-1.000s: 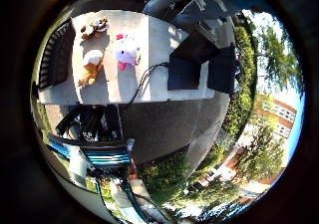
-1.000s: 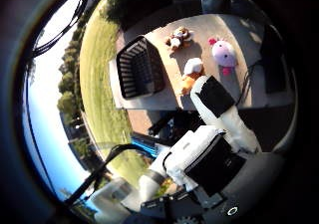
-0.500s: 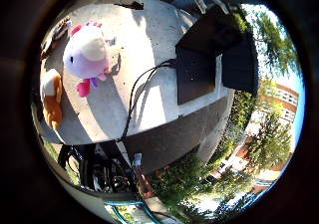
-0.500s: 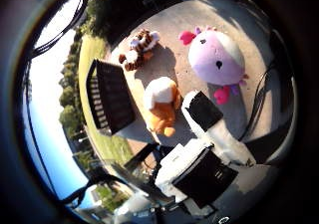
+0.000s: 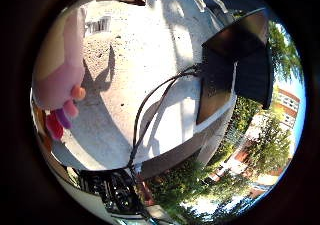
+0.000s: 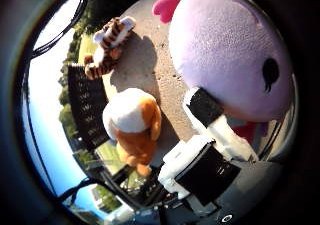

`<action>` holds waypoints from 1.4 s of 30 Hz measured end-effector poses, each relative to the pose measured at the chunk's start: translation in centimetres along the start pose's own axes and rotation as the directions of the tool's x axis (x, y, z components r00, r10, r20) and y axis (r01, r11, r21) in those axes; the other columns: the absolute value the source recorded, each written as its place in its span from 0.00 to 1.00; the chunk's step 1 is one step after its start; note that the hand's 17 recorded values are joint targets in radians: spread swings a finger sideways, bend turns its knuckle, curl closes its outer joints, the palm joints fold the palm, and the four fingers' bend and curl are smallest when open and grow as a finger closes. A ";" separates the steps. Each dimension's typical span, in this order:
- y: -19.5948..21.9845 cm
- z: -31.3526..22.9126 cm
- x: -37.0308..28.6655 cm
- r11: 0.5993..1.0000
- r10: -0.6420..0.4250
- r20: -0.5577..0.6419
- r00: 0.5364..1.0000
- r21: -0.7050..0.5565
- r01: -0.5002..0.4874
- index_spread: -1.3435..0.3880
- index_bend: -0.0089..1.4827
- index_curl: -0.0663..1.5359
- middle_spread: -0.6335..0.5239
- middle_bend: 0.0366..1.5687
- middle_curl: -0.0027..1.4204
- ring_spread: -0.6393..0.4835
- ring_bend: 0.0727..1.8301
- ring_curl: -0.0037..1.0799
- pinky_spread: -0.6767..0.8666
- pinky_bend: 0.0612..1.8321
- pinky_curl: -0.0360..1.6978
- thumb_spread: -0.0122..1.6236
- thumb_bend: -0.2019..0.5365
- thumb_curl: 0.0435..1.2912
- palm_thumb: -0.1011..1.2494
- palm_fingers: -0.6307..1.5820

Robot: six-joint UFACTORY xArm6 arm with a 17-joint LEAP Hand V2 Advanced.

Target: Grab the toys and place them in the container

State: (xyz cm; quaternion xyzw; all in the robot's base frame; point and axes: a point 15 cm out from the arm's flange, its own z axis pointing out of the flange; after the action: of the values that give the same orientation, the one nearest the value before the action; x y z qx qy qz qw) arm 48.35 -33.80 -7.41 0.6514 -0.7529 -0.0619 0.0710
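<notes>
A big pink plush toy (image 6: 230,50) with a black eye and magenta ears fills much of the thumb side view, close under the palm. My right hand (image 6: 210,150) hangs just over it, one white and black finger reaching out straight, its black fingertip (image 6: 202,105) at the toy's side. Nothing is held. An orange and white plush (image 6: 135,130) lies on the table beside the pink one. A striped tiger plush (image 6: 107,45) lies further off. The black slatted container (image 6: 85,105) stands at the table's edge next to these two.
The toys rest on a pale concrete-like table (image 5: 140,50). Two flat black boxes (image 5: 235,70) sit near its far edge. Past the edge lie grass, trees and a building.
The camera has come down much closer to the table. The pink plush now looms far larger, and the orange plush and tiger have also grown.
</notes>
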 end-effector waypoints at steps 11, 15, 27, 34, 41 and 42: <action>-0.3 -0.7 0.7 0.998 -0.061 -0.117 0.991 -0.030 0.058 0.56 0.15 0.13 0.42 0.49 0.48 0.62 0.62 0.59 0.68 0.52 0.20 0.68 0.29 0.32 0.72 0.79; -0.2 -4.2 1.6 0.999 -0.052 -0.131 0.990 -0.011 0.050 0.49 0.21 0.12 0.39 0.59 0.57 0.57 0.65 0.66 0.65 0.68 0.28 0.67 0.29 0.36 0.79 0.81; 11.1 -22.6 -3.5 0.964 -0.082 -0.041 0.996 -0.257 0.069 0.30 0.46 0.12 0.36 0.71 0.71 0.47 0.72 0.77 0.56 0.81 0.40 0.71 0.25 0.45 0.79 0.70; 16.6 -35.3 -11.5 0.933 -0.265 -0.031 0.964 -0.259 0.248 0.24 0.55 0.12 0.35 0.75 0.75 0.46 0.75 0.81 0.54 0.82 0.45 0.73 0.25 0.48 0.78 0.66; 19.0 -41.6 -24.9 0.871 -0.471 0.021 0.882 -0.145 0.469 0.21 0.62 0.11 0.35 0.78 0.77 0.45 0.79 0.82 0.52 0.83 0.49 0.74 0.25 0.50 0.77 0.63; 19.1 -41.8 -27.1 0.855 -0.502 0.032 0.864 -0.132 0.502 0.21 0.63 0.11 0.35 0.79 0.78 0.45 0.79 0.82 0.52 0.83 0.50 0.74 0.25 0.50 0.77 0.63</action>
State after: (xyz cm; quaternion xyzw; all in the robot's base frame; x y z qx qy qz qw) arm 41.43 -4.21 36.53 0.8189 -0.5509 -0.1280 0.0977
